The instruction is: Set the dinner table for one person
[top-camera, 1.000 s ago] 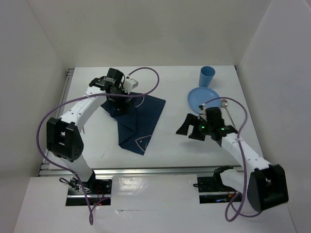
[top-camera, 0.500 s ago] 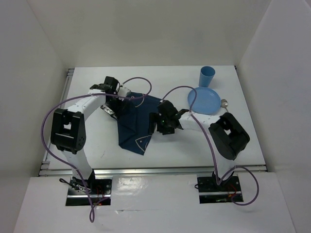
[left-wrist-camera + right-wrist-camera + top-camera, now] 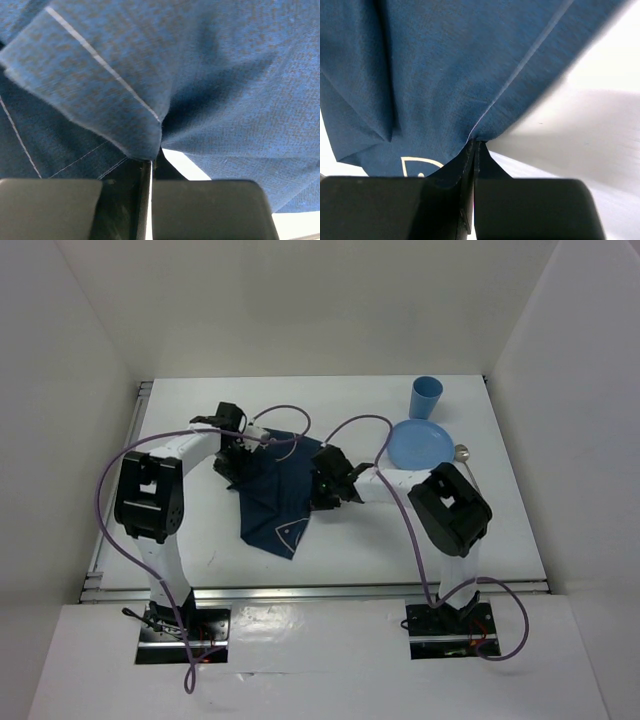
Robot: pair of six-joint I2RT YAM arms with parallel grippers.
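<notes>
Top external: left fingers point(image 3: 50, 210) and right fingers point(image 3: 395, 210) each pinch placemat point(image 3: 275, 495); cup point(image 3: 426, 397) beside plate point(image 3: 420, 445).

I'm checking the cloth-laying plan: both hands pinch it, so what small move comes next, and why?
Probably draw the left hand and right hand apart to stretch the placemat flat: each is shut on a fold of it, and it lies creased and bunched on the table.

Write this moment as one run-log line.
left end effector: shut on navy placemat | right end effector: shut on navy placemat | blue plate, blue cup: apart from placemat
</notes>
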